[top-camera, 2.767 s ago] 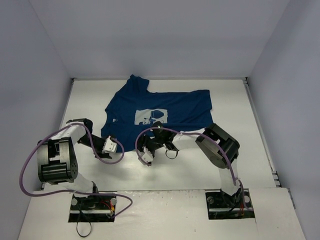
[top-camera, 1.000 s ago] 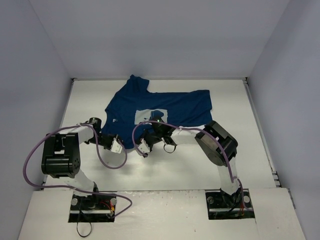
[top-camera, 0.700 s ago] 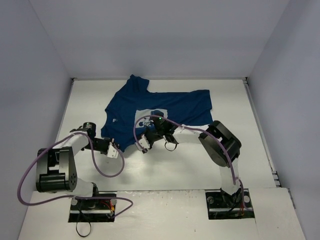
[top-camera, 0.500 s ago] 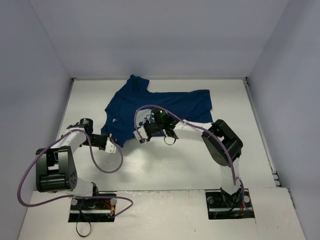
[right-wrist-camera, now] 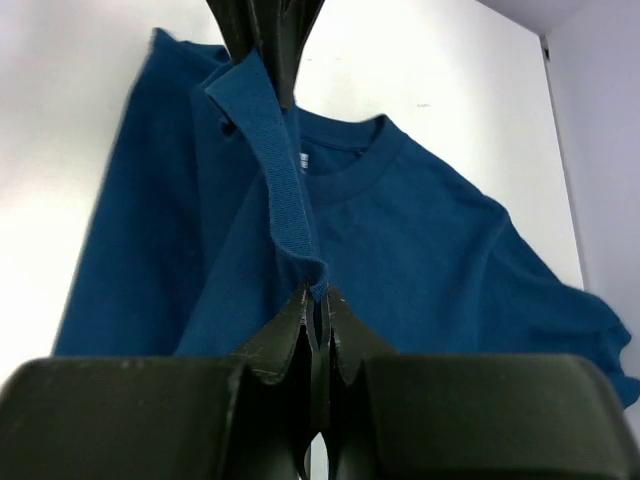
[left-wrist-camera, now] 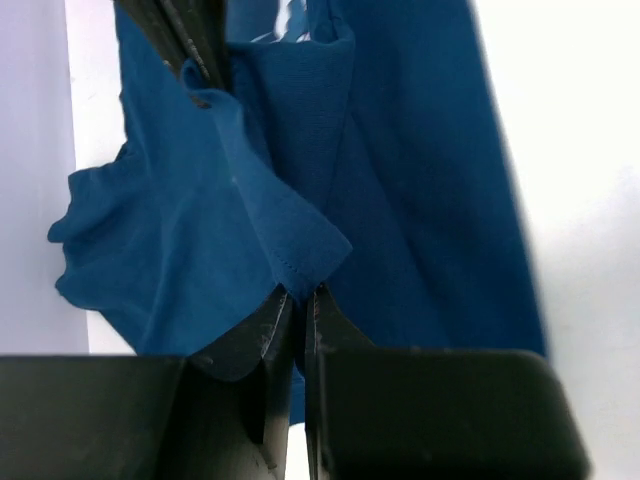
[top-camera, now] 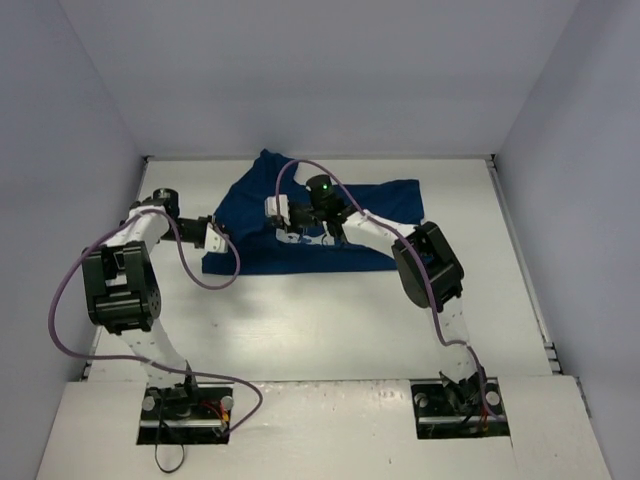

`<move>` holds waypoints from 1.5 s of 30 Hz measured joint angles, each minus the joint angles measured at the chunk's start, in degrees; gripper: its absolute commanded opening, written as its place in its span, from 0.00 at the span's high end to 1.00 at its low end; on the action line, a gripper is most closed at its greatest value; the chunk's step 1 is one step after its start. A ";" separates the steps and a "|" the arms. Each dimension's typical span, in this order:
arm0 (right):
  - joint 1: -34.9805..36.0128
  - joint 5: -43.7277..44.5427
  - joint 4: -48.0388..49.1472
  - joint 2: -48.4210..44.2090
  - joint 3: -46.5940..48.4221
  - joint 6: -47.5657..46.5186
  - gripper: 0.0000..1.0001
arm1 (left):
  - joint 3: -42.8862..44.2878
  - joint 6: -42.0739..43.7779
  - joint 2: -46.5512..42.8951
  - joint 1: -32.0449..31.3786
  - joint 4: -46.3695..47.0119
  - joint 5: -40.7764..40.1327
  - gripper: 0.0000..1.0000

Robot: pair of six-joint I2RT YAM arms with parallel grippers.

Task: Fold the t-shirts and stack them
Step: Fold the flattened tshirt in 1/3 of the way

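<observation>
Navy blue short-sleeved cloth t-shirt point(top-camera: 335, 255) lies on the far part of the white table top point(top-camera: 330, 330), left of centre. Its near sleeve is lifted and drawn back over the body. Its far sleeve almost reaches the foot of the pale back wall point(top-camera: 320, 80), and a strip of bare table separates its left edge from the left wall point(top-camera: 60, 200). Bare table runs wide along the near side and to the shirt's right (the roomiest stretch is the near one).

The left gripper point(left-wrist-camera: 298, 300) is pinched tight on a stitched corner of the blue cloth. The right gripper point(right-wrist-camera: 316, 298) is likewise clamped on a hemmed strip of it. Both sit near each other above the shirt's left half.

The pale chest print point(top-camera: 300, 238) is mostly hidden under the right arm point(top-camera: 370, 228) and the lifted fold, so its figure cannot be made out. In both wrist views the shirt runs out of frame, and the number of layers beneath the raised cloth cannot be told.
</observation>
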 measured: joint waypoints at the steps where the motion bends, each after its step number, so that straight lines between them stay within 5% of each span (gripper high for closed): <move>1: -0.20 0.16 0.08 0.88 1.07 1.06 1.00 | 1.58 0.01 1.15 0.00 -0.06 0.02 1.00; 15: -2.75 2.06 3.41 9.25 9.90 12.22 0.95 | 15.89 0.00 14.53 -0.16 -1.20 0.34 0.99; 22: -4.48 4.82 3.72 12.28 12.47 16.10 0.61 | 21.00 -0.25 19.54 -0.61 -0.95 -1.03 0.34; 27: -5.71 7.76 4.37 12.36 13.03 19.05 0.58 | 22.62 -3.46 20.46 -0.61 2.82 -2.12 0.22; 30: -6.77 9.19 5.61 12.22 13.29 21.23 0.59 | 21.42 -12.76 19.65 -0.64 13.17 -3.13 0.18; 34: -8.08 10.86 5.01 8.44 9.51 21.85 0.65 | 14.21 -35.06 14.79 -1.37 35.49 -8.29 0.15; 36: -9.17 11.41 2.05 4.51 7.01 21.07 0.69 | 15.33 -47.33 13.28 -2.28 41.50 -12.96 0.06; 41: -15.04 13.49 -9.78 -11.14 -1.94 12.64 0.81 | 31.19 -71.39 11.43 -4.59 32.65 -24.89 0.03; 45: -24.39 15.09 -20.55 -26.78 -10.71 3.57 0.93 | 24.45 -85.30 0.14 -5.65 28.66 -31.74 0.03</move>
